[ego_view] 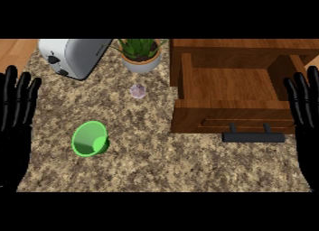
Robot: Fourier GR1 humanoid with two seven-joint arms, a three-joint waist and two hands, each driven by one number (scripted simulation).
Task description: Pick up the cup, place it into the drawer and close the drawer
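Note:
A green cup (90, 139) lies tipped on the speckled stone counter (155, 158), its mouth facing up and toward me, left of centre. The wooden drawer (232, 85) stands pulled open at the right, nothing showing inside it, with a black handle (253, 136) on its front. My left hand (8, 113) is open at the left edge, fingers straight up, well left of the cup. At the right edge my right hand (311, 117) is open too, fingers up, beside the drawer's right side.
A white toaster (75, 56) stands at the back left. A potted plant (142, 54) in a pale pot sits beside the drawer cabinet. A small pale purple object (138, 91) lies on the counter in front of the plant.

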